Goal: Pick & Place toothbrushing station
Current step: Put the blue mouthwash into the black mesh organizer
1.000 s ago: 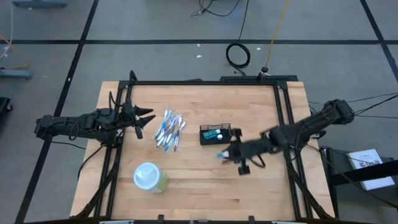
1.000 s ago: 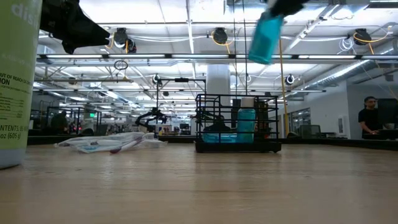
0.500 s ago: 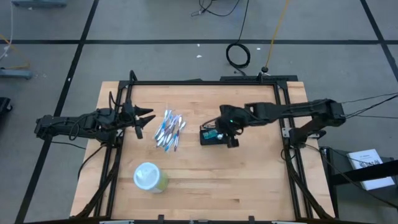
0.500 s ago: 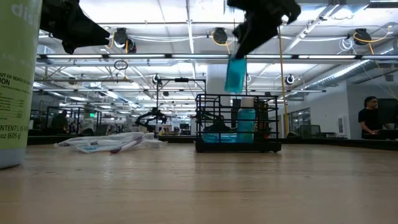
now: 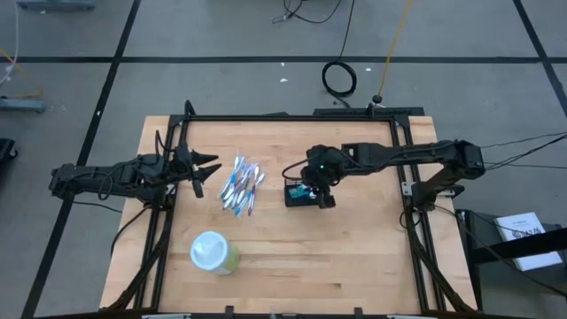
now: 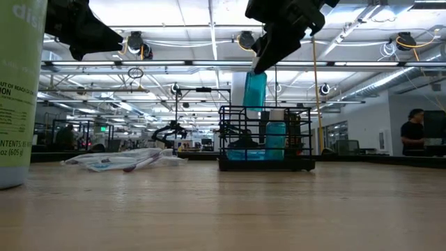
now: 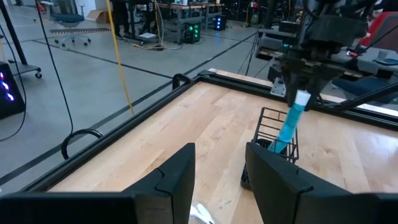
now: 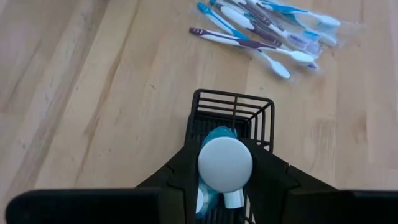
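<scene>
Right gripper [image 6: 261,59]: your fingers clamp a blue tube [image 6: 255,89], its lower end inside the toothbrushing station [image 5: 306,192].
Left gripper [image 5: 205,170]: fingers apart, empty, near the toothbrushes [image 5: 241,186].
Station: mid-table [image 5: 292,248].

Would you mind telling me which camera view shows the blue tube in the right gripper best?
The low view: the blue tube hangs side-on from the right gripper, entering the caddy. The left wrist view shows it tilted, farther off; the right wrist view shows mostly its white cap; the high view barely shows it.
</scene>
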`<action>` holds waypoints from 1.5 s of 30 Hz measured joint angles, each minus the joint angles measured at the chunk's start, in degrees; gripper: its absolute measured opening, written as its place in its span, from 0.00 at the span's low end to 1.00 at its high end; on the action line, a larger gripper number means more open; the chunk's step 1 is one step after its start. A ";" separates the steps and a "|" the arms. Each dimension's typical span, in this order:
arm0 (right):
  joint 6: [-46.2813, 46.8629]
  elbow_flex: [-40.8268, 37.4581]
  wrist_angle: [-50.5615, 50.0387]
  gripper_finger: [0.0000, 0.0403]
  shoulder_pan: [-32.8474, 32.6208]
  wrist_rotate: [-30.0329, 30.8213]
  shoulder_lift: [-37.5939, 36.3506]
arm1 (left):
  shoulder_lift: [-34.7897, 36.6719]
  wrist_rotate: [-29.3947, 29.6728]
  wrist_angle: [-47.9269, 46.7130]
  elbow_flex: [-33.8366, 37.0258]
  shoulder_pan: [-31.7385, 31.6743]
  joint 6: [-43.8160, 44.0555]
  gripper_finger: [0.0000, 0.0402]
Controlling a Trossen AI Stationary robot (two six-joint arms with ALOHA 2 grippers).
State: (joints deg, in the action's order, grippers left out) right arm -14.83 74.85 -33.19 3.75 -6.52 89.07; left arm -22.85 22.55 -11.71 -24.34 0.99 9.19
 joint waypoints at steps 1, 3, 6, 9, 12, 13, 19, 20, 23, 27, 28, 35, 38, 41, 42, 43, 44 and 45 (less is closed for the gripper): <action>0.12 0.00 0.00 0.23 0.00 -0.35 0.22 | 0.00 0.00 0.00 0.00 0.00 0.01 0.37; 0.23 -0.02 -0.01 0.23 0.04 -1.00 0.35 | -0.02 0.00 -0.01 0.00 0.00 0.00 0.37; 0.26 -0.07 -0.02 0.23 -0.03 -0.80 0.42 | 0.00 0.00 -0.01 0.00 0.00 0.02 0.37; 0.82 -0.13 0.58 0.23 -0.04 -0.60 0.47 | 0.00 0.00 -0.01 0.00 0.00 0.01 0.37; 1.94 -0.21 1.11 0.23 -0.10 0.51 -0.33 | -0.02 0.00 -0.03 0.00 0.00 0.01 0.37; 2.22 -0.27 0.98 0.23 -0.11 0.53 -0.60 | 0.00 0.00 -0.01 0.00 0.00 0.02 0.37; 3.73 -0.33 -0.43 0.23 -0.11 0.46 -0.69 | 0.00 0.00 -0.04 0.00 0.00 0.00 0.37; 3.99 -0.33 -0.64 0.23 -0.11 0.47 -0.69 | 0.00 0.00 -0.03 0.00 0.00 0.02 0.37; 5.13 -0.31 -0.72 0.23 -0.11 0.47 -0.69 | 0.00 0.00 -0.03 0.00 0.00 0.00 0.37; 5.56 -0.31 -0.84 0.23 -0.48 0.63 -0.70 | -0.01 0.00 -0.03 0.00 0.00 0.00 0.37; 5.57 -0.31 -0.88 0.23 -0.71 0.68 -0.71 | 0.00 0.00 -0.03 0.00 0.00 0.01 0.37; 5.67 -0.28 -1.53 0.23 -1.63 0.64 -0.73 | 0.00 0.00 -0.02 0.00 0.00 0.01 0.37; 6.56 -0.28 -1.53 0.23 -1.61 0.67 -0.73 | -0.01 0.00 -0.02 0.00 0.00 0.02 0.37; 6.62 -0.28 -1.57 0.23 -1.62 0.64 -0.73 | 0.00 0.02 -0.03 0.00 0.00 0.00 0.37; 6.61 -0.28 -1.58 0.23 -1.62 0.57 -0.73 | 0.00 0.00 -0.03 0.00 0.00 0.02 0.37; 6.57 -0.28 -1.65 0.23 -1.62 0.56 -0.73 | 0.00 0.00 -0.02 0.00 0.00 0.00 0.37; 6.58 -0.28 -1.75 0.23 -1.61 0.56 -0.73 | 0.00 0.00 -0.03 0.00 0.00 0.02 0.37; 6.58 -0.28 -1.80 0.23 -1.60 0.59 -0.73 | -0.02 0.00 -0.03 0.00 0.00 0.01 0.37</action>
State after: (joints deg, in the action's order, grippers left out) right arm -8.25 74.56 -34.99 2.15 -5.93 88.33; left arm -22.87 22.55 -11.75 -24.34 0.99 9.20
